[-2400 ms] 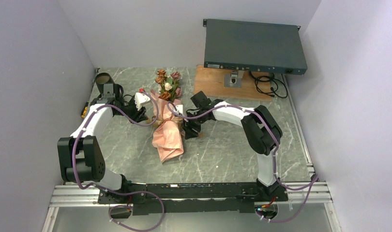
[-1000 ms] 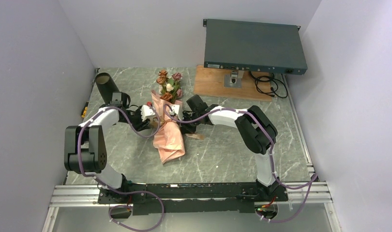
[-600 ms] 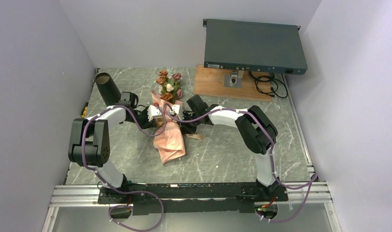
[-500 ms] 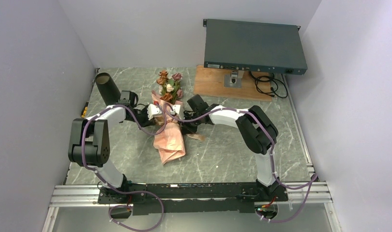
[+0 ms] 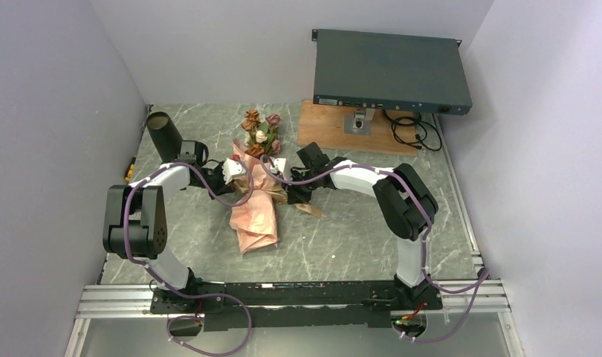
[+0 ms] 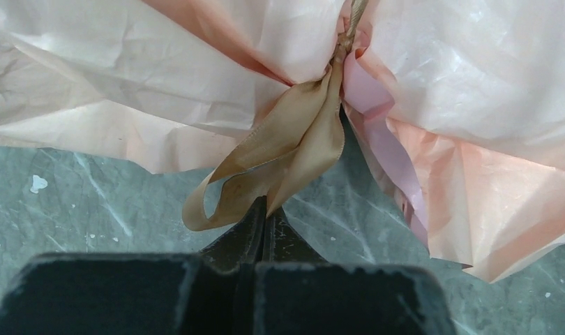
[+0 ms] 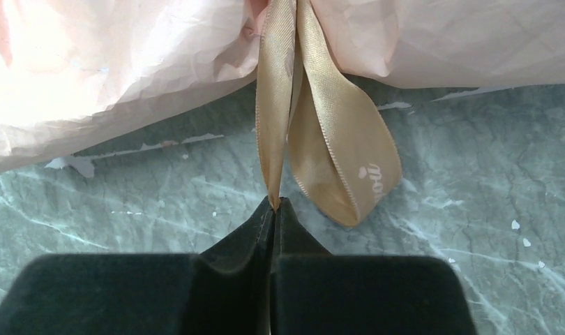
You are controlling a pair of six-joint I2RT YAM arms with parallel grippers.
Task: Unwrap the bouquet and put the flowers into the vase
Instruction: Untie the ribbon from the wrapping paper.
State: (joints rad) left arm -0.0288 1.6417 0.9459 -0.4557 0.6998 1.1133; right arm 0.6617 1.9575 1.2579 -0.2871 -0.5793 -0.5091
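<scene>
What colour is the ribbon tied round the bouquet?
Tan-gold satin ribbon, with small white lettering on one loop. It shows best in the right wrist view.

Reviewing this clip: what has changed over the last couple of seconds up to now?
The left pincer came down beside the bouquet and shut on the ribbon. The right pincer, shut on the ribbon's other side, drew slightly right, and the bouquet's wrapped end shifted a little left. The vase and rack box stayed put.
</scene>
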